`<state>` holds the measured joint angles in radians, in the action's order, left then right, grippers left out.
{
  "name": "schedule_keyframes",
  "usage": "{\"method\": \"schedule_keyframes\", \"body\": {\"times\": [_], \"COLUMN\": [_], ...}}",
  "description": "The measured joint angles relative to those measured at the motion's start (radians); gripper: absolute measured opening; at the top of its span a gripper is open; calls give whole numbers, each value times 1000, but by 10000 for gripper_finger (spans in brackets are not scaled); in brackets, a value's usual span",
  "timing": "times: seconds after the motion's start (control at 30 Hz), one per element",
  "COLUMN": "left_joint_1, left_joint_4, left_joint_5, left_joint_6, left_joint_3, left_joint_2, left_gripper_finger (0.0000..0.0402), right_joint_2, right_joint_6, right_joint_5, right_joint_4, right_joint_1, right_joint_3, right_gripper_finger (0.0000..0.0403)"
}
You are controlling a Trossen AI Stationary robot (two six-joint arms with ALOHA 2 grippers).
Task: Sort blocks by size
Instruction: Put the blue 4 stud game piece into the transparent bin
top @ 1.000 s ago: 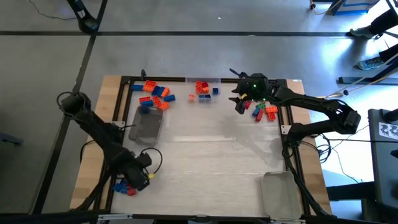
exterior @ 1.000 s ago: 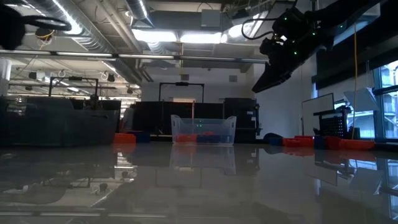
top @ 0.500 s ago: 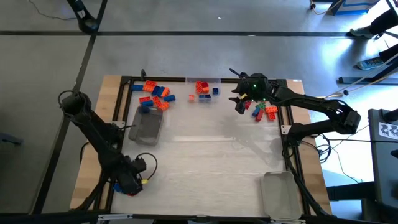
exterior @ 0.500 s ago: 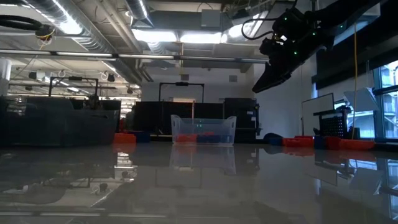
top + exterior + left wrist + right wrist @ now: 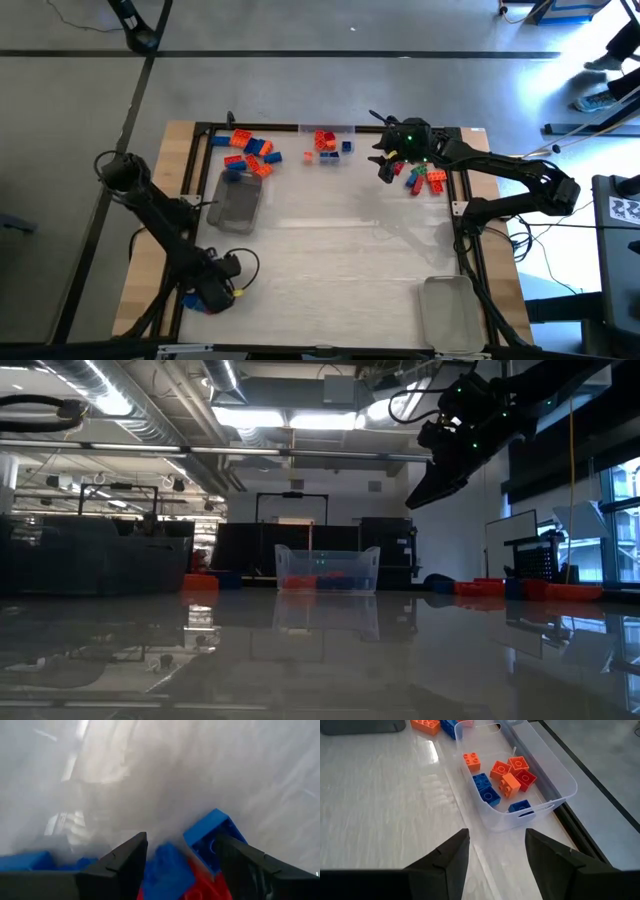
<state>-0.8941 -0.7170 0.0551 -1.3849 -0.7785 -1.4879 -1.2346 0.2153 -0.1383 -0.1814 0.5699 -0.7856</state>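
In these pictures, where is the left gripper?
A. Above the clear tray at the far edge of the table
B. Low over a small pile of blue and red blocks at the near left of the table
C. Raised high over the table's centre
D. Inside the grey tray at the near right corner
B: the left gripper, fingers apart, sits low over blue and red blocks at the table's near left, as the high view shows.

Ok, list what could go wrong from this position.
1. The left gripper is open low over a tight cluster of blue and red blocks at the table's near-left corner; closing might catch two at once or nudge one off the table edge.
2. The right gripper hangs open beside the clear tray; a careless descent could bump its wall.
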Motion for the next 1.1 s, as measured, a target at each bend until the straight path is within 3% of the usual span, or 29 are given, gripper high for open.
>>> {"method": "schedule_keyframes", "body": {"times": [0.2,0.4,0.77,1.1], "left_joint_1": [85,169,190,210], "left_joint_4": [-3,-20,-10,0], "left_joint_5": [70,94,99,98], "left_joint_6": [-8,142,423,460], "left_joint_3": [1,-31,-95,-95], "left_joint_2": [-2,-3,13,13], "left_gripper_finger": [221,221,221,248], "right_joint_2": [0,0,0,0], "right_joint_6": [0,0,0,0], "right_joint_5": [0,0,0,0], "right_joint_4": [0,0,1,-7], "right_joint_1": [0,0,0,0], "right_joint_3": [0,0,0,0], "right_gripper_finger": [193,193,193,193]}}
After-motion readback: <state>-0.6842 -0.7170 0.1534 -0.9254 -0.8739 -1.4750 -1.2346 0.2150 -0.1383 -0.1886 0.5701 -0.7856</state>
